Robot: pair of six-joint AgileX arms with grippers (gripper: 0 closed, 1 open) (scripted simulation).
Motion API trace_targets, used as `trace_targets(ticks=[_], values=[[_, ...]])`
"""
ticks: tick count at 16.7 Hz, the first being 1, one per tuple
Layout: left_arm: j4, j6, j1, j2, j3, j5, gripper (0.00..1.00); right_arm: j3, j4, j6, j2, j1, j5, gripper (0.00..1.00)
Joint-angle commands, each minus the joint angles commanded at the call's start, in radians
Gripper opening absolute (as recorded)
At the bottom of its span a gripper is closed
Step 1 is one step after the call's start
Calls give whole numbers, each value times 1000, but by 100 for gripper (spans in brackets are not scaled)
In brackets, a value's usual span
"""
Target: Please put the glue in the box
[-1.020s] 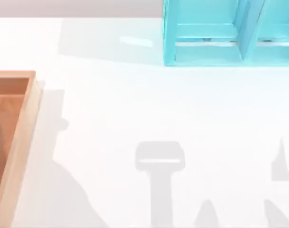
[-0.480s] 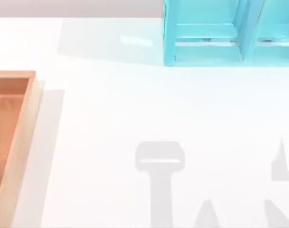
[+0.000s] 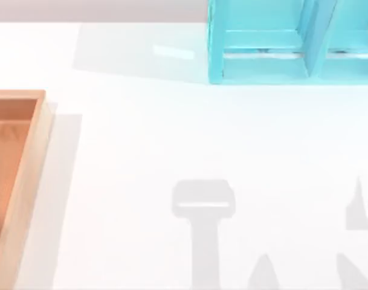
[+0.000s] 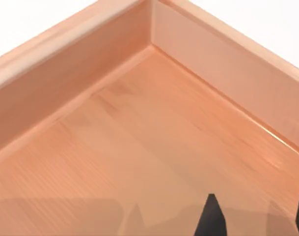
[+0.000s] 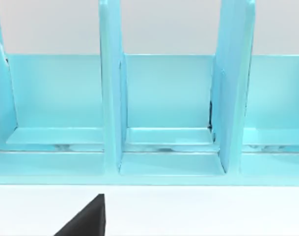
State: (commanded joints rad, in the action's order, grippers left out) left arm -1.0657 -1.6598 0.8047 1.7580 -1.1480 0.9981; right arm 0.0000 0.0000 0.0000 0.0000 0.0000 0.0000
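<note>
Two dark left gripper (image 4: 255,216) tips apart above box (image 4: 154,147) floor

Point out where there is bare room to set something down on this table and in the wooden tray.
The white table is bare between the shallow wooden box at the left edge and the turquoise blue shelf cabinet at the far right. The box's orange-brown floor is bare up to its corner in the left wrist view, where the left gripper hangs above it with fingers apart.
</note>
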Motion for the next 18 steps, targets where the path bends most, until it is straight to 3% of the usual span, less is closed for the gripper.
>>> trace_targets(ticks=[4, 13, 18], values=[[63, 42, -20, 4, 29, -2, 0, 0, 0, 0, 0, 0, 0, 100], [399, 248, -132, 28, 165, 1, 0, 0, 0, 0, 0, 0, 0, 100], [421, 260, -140, 29, 173, 2, 0, 0, 0, 0, 0, 0, 0, 100]])
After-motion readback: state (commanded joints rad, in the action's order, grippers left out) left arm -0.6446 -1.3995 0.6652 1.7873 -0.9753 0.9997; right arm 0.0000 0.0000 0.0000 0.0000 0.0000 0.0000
